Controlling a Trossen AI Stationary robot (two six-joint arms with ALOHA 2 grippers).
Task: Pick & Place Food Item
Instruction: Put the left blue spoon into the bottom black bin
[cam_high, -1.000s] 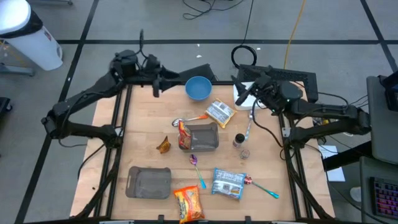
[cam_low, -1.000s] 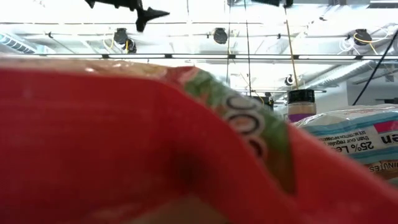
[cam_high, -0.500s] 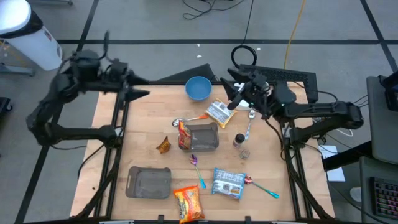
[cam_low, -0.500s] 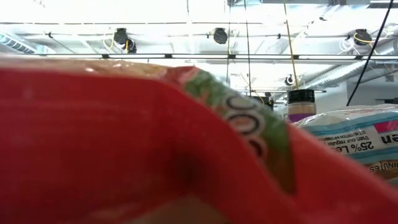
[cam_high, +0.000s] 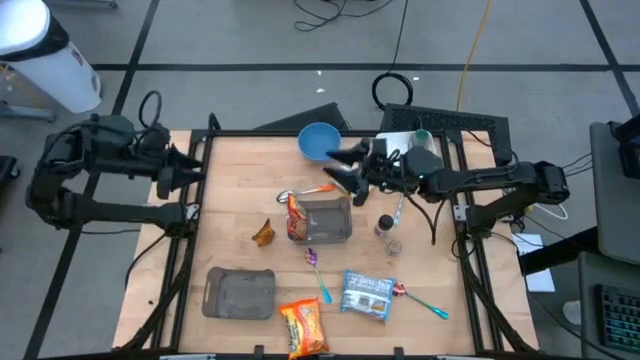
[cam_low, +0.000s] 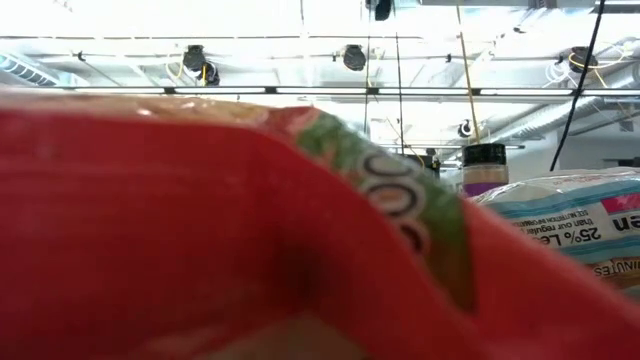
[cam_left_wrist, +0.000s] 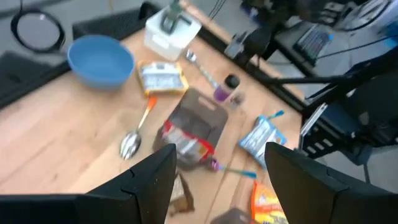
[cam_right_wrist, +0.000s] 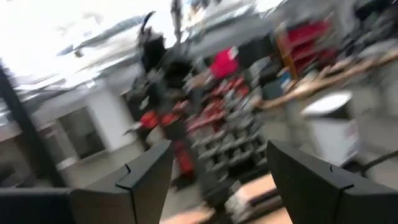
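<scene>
Several food packets lie on the wooden table (cam_high: 225, 190): a yellow-white one (cam_left_wrist: 161, 78) beside the blue bowl (cam_high: 318, 140), a red one (cam_high: 297, 213) leaning against the middle grey tray (cam_high: 330, 220), a blue-white one (cam_high: 367, 295) and an orange one (cam_high: 303, 325) near the front. My right gripper (cam_high: 338, 168) hangs open in the air over the yellow-white packet, between bowl and tray, mostly hiding it from above. My left gripper (cam_high: 190, 165) stands open above the table's left edge, empty; its wrist view (cam_left_wrist: 217, 186) looks across the whole table.
A second grey tray (cam_high: 240, 293) lies near the front left, a brown snack (cam_high: 263, 233) left of the middle tray. Spoons (cam_high: 318, 272), a spice jar (cam_high: 385, 225) and a white box (cam_high: 400, 145) are on the right half. The orange packet fills the low view (cam_low: 200, 240).
My left gripper has drawn back from beside the bowl at the far edge toward the table's left edge, turning as it went. My right gripper has swung from the far right corner toward the table's middle, over the yellow-white packet, rolling on the way. Both stay open; nothing on the table moved.
</scene>
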